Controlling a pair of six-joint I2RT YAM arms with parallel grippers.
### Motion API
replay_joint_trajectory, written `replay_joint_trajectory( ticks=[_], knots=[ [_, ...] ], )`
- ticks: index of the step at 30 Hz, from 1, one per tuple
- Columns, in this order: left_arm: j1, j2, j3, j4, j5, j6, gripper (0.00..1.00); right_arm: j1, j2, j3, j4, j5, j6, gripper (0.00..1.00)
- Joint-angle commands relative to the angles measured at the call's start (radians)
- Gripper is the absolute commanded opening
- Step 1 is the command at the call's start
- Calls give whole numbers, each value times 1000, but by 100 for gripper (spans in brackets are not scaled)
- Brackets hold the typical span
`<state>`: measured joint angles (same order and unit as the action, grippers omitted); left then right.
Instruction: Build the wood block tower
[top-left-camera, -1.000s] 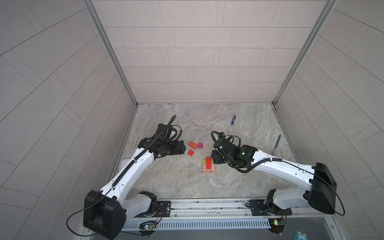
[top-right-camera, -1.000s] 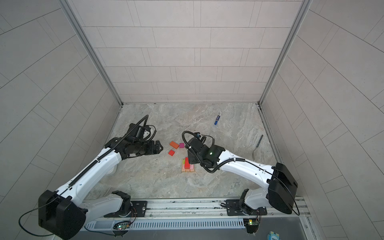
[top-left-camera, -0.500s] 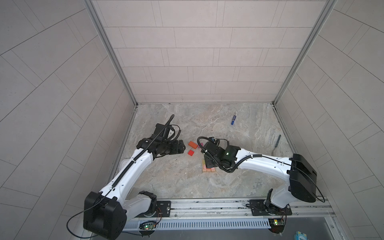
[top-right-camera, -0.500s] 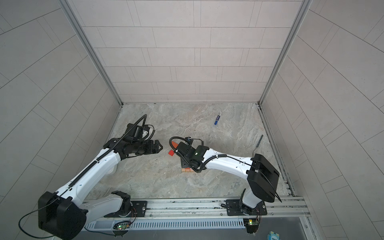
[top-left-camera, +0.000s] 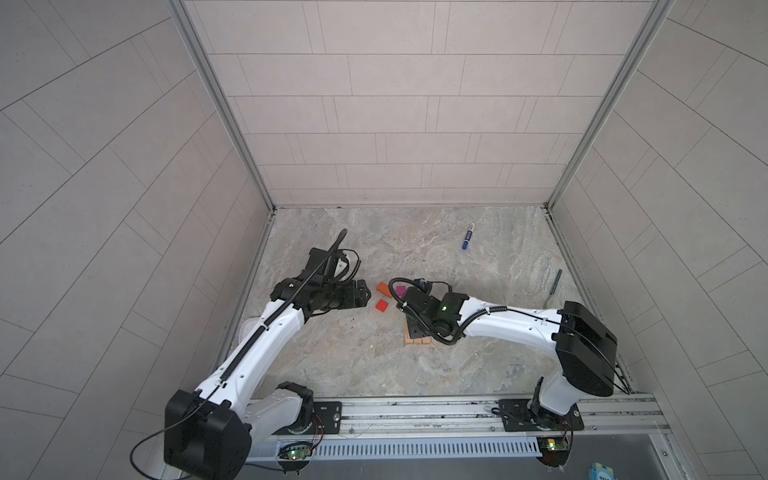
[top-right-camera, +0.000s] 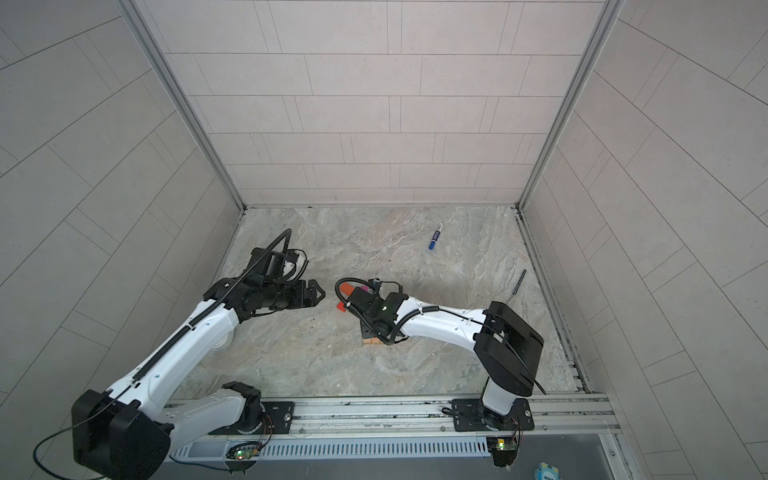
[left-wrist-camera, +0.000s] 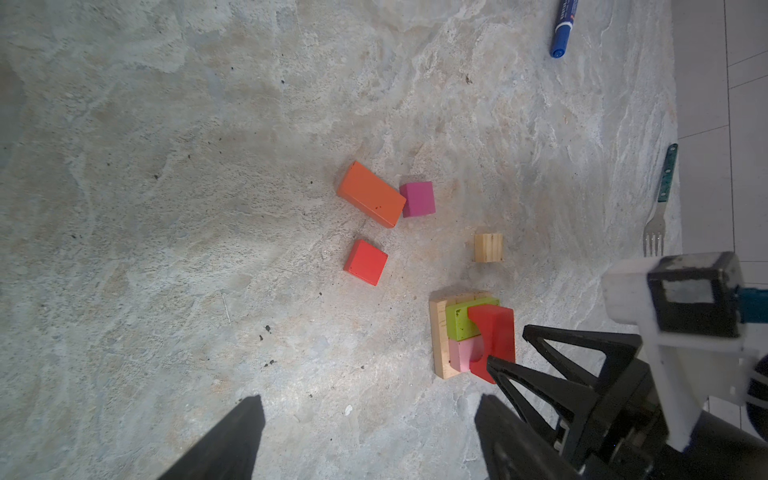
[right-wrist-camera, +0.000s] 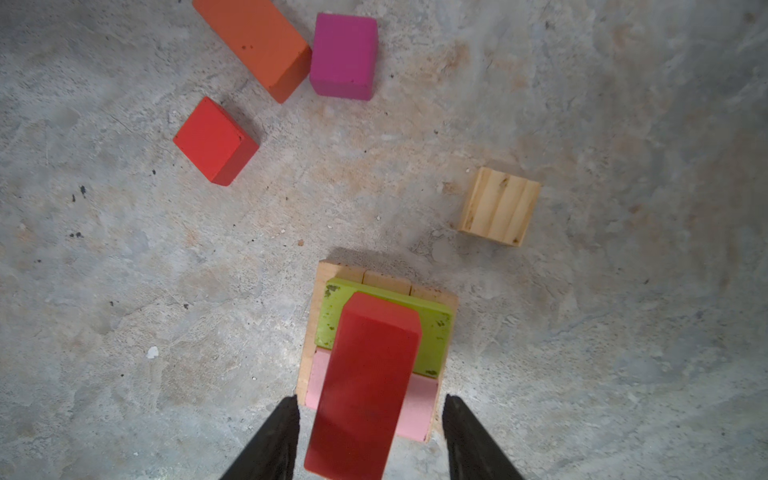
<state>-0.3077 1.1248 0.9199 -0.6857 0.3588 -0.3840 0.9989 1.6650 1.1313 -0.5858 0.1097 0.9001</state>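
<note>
R fingers have swung in from 3 o'clock over the tower near counter centre, narrowing w/ gaps each side of the red arch on top, L fingers wide, empty at 9 o'clock: prob. arch gets re-seated before more blocks.

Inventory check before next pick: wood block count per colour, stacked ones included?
Red: 2, red wooden cube, red wooden arch
Orange: 1, orange wooden brick
Magenta: 1, magenta wooden cube
Lime-green: 1, lime-green wooden brick
Pink: 1, pink wooden brick
Plain tan: 4, loose tan wooden cube, three tan wooden base planks
Total: 10
</note>
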Motion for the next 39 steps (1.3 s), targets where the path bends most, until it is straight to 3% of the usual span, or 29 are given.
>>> replay_joint_trajectory(
  ticks=[1,39],
  knots=[
    [5,-15,-14,-1,-3,12,86,4,21,19,-3,9,26,55],
    [5,-23,-18,3,-4,12,86,4,46,35,-27,29,14,47]
  ],
)
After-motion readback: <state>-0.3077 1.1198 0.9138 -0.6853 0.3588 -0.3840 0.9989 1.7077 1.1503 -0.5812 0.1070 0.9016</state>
